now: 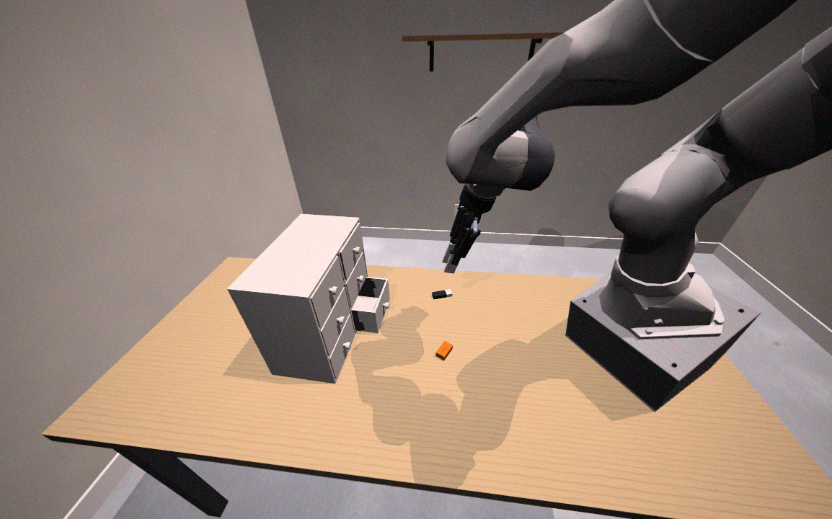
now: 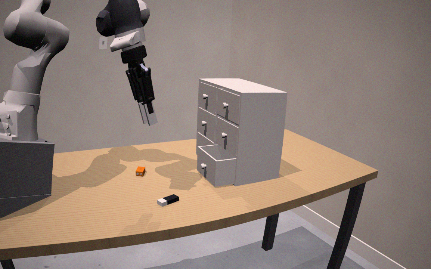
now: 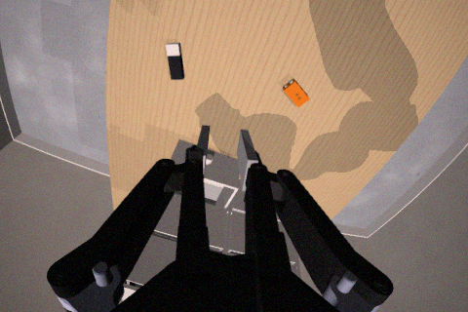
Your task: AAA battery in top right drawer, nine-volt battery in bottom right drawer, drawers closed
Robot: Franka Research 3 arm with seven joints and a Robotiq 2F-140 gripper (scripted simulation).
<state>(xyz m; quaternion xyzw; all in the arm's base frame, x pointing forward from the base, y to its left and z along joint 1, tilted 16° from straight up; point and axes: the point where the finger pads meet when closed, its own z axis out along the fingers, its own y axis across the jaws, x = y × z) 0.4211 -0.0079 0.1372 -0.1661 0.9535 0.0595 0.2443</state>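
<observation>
The small white chest (image 1: 303,290) (image 2: 244,130) stands on the wooden table, with two columns and three rows of drawers. Its bottom right drawer (image 1: 370,303) (image 2: 215,165) is pulled partly out, and I see nothing inside it. The other drawers sit flush. A small black bar with a white end lies in front of the chest. The orange nine-volt battery (image 1: 443,349) (image 2: 140,170) (image 3: 295,93) lies apart from it, nearer my base. My gripper (image 1: 450,265) (image 2: 148,120) (image 3: 223,139) hangs high above the table, pointing down. Its fingers are nearly together and empty.
My base block (image 1: 657,335) (image 2: 9,167) sits on the table opposite the drawer fronts. The black bar lies near the table's edge (image 2: 183,227). A wooden shelf (image 1: 480,38) hangs on the far wall.
</observation>
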